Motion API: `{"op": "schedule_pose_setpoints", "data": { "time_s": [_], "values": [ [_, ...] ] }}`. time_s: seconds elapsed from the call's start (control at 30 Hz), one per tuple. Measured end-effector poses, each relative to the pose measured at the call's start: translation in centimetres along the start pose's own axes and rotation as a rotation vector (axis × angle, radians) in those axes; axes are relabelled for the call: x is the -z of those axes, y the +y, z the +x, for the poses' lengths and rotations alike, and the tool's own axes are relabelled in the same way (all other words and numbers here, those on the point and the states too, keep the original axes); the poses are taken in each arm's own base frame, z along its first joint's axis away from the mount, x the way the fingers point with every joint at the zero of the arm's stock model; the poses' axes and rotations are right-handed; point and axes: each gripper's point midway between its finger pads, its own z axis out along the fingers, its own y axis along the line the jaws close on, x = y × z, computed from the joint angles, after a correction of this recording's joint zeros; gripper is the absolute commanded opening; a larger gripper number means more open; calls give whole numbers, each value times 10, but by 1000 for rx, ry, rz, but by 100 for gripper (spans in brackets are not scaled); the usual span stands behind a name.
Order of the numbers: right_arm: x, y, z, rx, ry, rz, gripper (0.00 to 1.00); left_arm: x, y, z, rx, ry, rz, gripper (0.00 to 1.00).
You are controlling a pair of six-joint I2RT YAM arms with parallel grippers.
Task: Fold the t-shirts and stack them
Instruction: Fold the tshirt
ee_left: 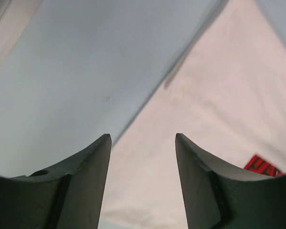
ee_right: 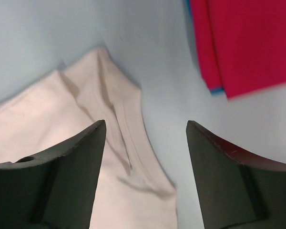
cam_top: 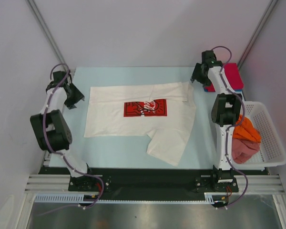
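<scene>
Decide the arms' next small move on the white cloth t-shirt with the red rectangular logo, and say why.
Probably move both grippers nearward and close them on the shirt's near edge, ready to fold it away: the white cloth t-shirt lies with its far side already folded over, and the left gripper and right gripper hover open over its far corners.

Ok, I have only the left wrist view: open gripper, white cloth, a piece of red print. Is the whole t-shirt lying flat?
Observer: Not fully. The white t-shirt is spread on the table, but its far side is folded over.
Operator: And the right gripper?
Observer: The right gripper is open over the shirt's far right corner, holding nothing.
Operator: Where are the other shirts?
Observer: A folded red t-shirt lies far right; an orange t-shirt and a pinkish-red t-shirt sit in the white basket.
</scene>
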Motion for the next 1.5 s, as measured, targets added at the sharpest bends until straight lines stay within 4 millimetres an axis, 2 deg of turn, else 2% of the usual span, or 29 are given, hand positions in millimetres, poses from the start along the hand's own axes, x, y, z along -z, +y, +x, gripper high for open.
{"op": "schedule_pose_setpoints", "data": {
  "time_s": [0.03,0.1,0.2,0.3,0.4,0.47,0.57,0.73,0.83,0.93,1.07,1.17,1.3,1.5],
  "values": [
    [13,-4,6,-3,20,21,75,19,7,16,11,-1,-4,61],
    [38,-10,14,-5,38,49,74,44,16,41,25,-5,4,60],
    [79,-9,38,17,66,58,75,60,35,88,40,32,-2,59],
    [117,6,72,57,95,16,76,54,54,127,52,107,-27,60],
    [149,22,115,102,137,-63,76,46,65,152,69,173,-41,63],
    [169,29,147,127,173,-120,76,43,69,157,90,192,-37,62],
    [190,25,184,116,219,-190,76,34,76,152,145,196,-29,60],
    [207,4,238,78,294,-232,75,20,94,148,229,206,-43,56],
    [211,-2,256,62,325,-239,74,18,98,152,240,214,-47,54],
    [212,-4,262,51,339,-243,74,17,100,158,250,225,-54,53],
    [213,0,260,42,332,-258,74,19,104,160,277,210,-74,52],
    [213,1,259,38,329,-264,74,20,105,165,303,213,-80,47],
    [213,1,260,35,330,-267,73,20,105,168,325,219,-83,44],
    [212,-5,273,25,349,-262,72,20,106,169,348,221,-90,30]
  ]
}}
